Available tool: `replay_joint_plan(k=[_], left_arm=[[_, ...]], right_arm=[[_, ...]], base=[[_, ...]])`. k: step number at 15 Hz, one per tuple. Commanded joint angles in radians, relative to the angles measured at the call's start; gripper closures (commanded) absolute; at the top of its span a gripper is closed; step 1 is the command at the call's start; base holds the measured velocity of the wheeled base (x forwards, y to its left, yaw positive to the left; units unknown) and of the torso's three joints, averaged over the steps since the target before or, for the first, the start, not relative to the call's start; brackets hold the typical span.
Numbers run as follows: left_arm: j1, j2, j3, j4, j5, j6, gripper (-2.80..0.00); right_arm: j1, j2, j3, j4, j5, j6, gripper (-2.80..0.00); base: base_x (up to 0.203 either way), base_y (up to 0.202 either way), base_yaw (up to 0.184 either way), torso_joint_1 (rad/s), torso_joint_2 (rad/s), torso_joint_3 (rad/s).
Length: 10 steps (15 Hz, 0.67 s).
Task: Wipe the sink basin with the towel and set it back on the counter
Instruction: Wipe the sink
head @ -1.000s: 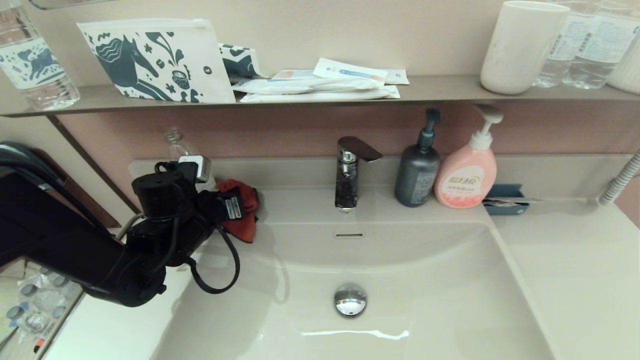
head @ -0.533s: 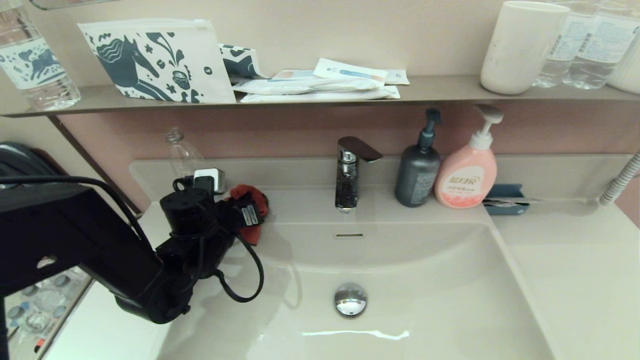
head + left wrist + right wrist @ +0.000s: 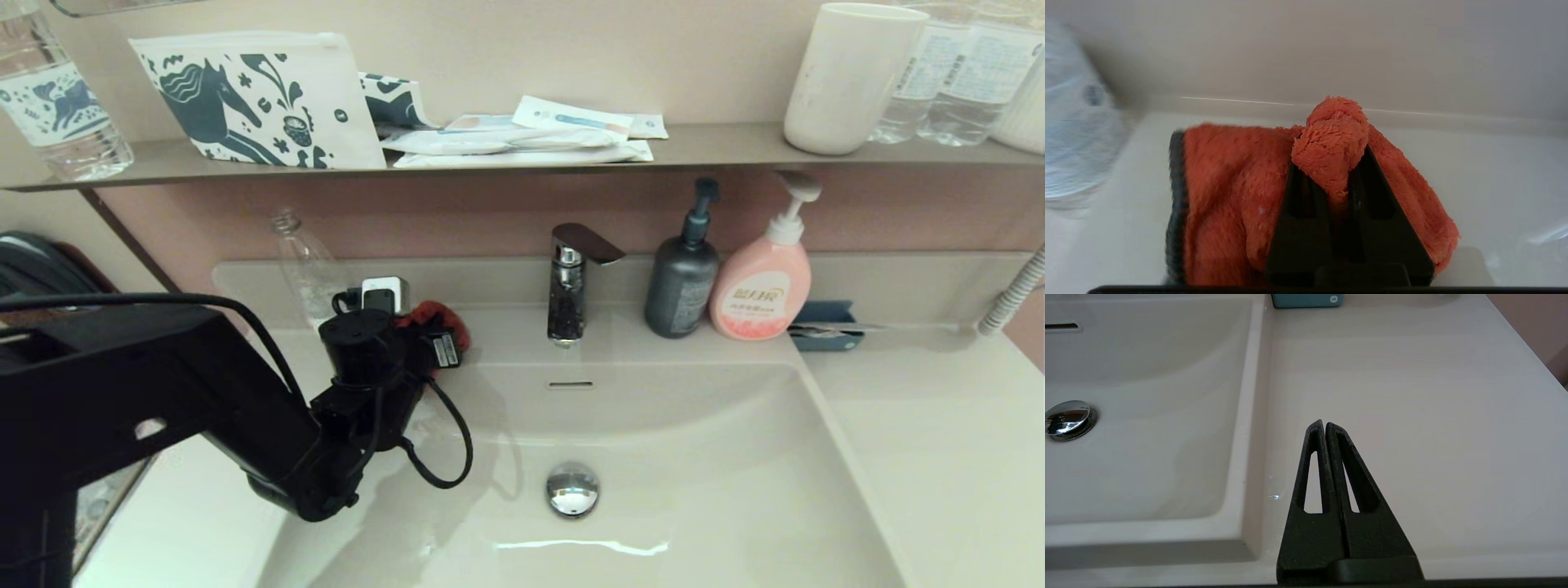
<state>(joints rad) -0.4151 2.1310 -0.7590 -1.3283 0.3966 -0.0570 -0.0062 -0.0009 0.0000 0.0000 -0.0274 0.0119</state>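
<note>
My left gripper [image 3: 447, 331] is shut on the towel [image 3: 438, 314], an orange-red fluffy cloth with a dark grey edge. It hovers at the back-left corner of the sink basin [image 3: 702, 457], over the counter [image 3: 498, 327] left of the faucet. In the left wrist view a bunch of the towel [image 3: 1229, 196] bulges out between the fingers of the left gripper [image 3: 1329, 171], and the rest drapes down both sides toward the counter [image 3: 1494, 183]. My right gripper [image 3: 1325, 424] is shut and empty, low over the counter [image 3: 1412, 396] to the right of the basin [image 3: 1147, 416].
A chrome faucet [image 3: 571, 278] stands behind the basin, with a drain plug [image 3: 572, 488] and overflow slot [image 3: 570, 384] below. A clear bottle [image 3: 306, 261] stands close to the left gripper. A grey pump bottle [image 3: 682, 282], pink pump bottle [image 3: 761, 286] and blue tray [image 3: 824, 325] sit back right.
My left arm has carried the towel to the right and slightly down, from beside the clear bottle to nearer the faucet. The grip on the towel is unchanged.
</note>
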Motion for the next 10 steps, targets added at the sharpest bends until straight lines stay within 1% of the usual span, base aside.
replay_joint_plan(k=[1,5,8,10], left_arm=[[-0.027,0.039,-0.024,-0.006,0.018,-0.001,0.00],[-0.091,0.059,-0.135,0.000,0.100,0.002,0.00],[-0.147,0.074,-0.200,0.027,0.133,0.005,0.00],[-0.172,0.088,-0.220,0.044,0.151,0.005,0.00]], right_arm=[[0.000,0.001,0.000,0.000,0.000,0.000,0.00],[0.000,0.001,0.000,0.000,0.000,0.000,0.00],[0.000,0.001,0.000,0.000,0.000,0.000,0.00],[0.000,0.001,0.000,0.000,0.000,0.000,0.00]], base=[[0.000,0.000,0.000,0.000,0.00,0.000],[0.000,0.000,0.000,0.000,0.00,0.000],[0.000,0.000,0.000,0.000,0.00,0.000],[0.000,0.000,0.000,0.000,0.00,0.000]])
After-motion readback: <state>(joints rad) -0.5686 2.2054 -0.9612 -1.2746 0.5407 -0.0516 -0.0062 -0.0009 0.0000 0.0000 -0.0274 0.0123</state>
